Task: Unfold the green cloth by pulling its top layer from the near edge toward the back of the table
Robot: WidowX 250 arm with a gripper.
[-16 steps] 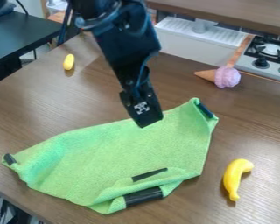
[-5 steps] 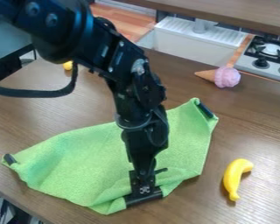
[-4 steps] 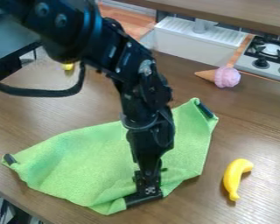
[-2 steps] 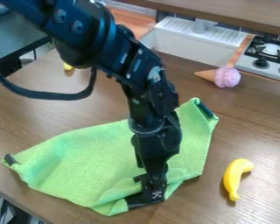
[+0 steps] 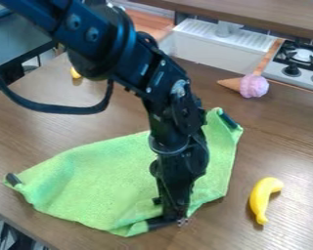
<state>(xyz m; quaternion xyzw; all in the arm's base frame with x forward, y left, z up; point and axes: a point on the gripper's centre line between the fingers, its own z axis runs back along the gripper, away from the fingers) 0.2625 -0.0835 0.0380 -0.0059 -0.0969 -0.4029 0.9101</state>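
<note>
The black gripper (image 5: 175,218) points down at the front edge of the green cloth (image 5: 100,180), right at the black strip (image 5: 160,222) on its near corner. Whether it has hold of the cloth cannot be told. The cloth lies partly folded on the brown table, with dark patches at its left tip and its upper right corner. To the right of the cloth is a yellow banana (image 5: 262,197). The arm crosses over the cloth's middle from the upper left.
A pink ice cream cone (image 5: 253,85) lies near the table's back edge. Behind it are a white sink (image 5: 208,49) and a stove (image 5: 301,57). A small yellow object (image 5: 76,73) is at the back left, beside the arm. The brown table (image 5: 296,146) extends right.
The gripper came down from above the cloth to its near black strip, then shifted slightly right. The cloth's near corner and left tip have moved slightly to the right.
</note>
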